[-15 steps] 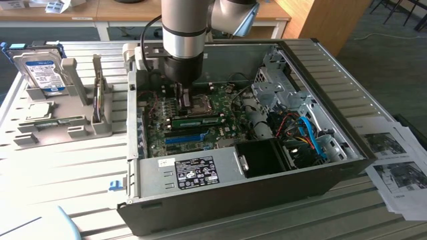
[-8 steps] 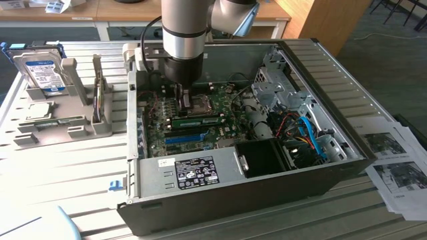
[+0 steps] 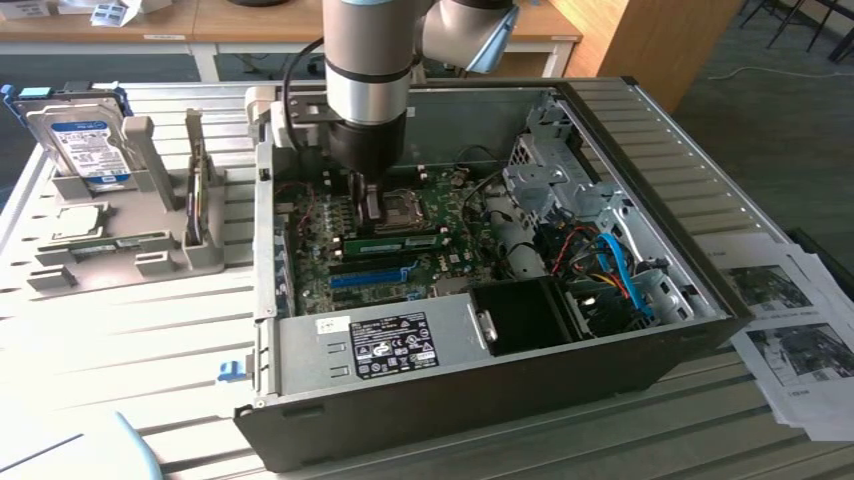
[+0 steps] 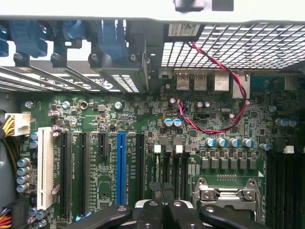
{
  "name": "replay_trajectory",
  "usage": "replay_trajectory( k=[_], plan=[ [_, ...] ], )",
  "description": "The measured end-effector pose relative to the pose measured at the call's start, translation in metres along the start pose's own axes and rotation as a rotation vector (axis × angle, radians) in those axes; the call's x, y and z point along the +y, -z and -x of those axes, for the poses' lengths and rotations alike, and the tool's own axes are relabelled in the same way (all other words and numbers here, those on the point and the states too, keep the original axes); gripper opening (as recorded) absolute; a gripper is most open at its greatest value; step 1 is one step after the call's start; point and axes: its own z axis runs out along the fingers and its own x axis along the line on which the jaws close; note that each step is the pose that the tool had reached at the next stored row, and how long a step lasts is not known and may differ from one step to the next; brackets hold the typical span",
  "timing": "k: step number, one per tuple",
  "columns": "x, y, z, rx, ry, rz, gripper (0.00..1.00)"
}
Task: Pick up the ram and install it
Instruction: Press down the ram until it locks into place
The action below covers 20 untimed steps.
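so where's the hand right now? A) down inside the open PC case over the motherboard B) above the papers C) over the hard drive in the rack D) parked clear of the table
A: the hand is lowered into the open PC case, just above the green motherboard near the CPU socket.

An open computer case (image 3: 641, 250) sits on the slatted desk (image 3: 134, 340), its green motherboard (image 3: 400, 260) directly beneath the jaws. A blue expansion slot (image 4: 121, 167) and a red-and-black wire (image 4: 209, 95) lie just ahead of them. Well apart from the jaws, a blue-labelled hard drive (image 3: 83, 148) stands upright in a grey holder (image 3: 127, 250), and printed sheets (image 3: 787, 330) lie beyond the case.
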Motion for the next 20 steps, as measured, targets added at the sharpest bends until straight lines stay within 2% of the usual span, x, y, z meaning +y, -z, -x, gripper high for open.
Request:
replay_trajectory(
  k=[20],
  plan=[
    [-0.0001, -0.0094, 0.0001, 0.0001, 0.0, 0.0001, 0.09]
  ],
)
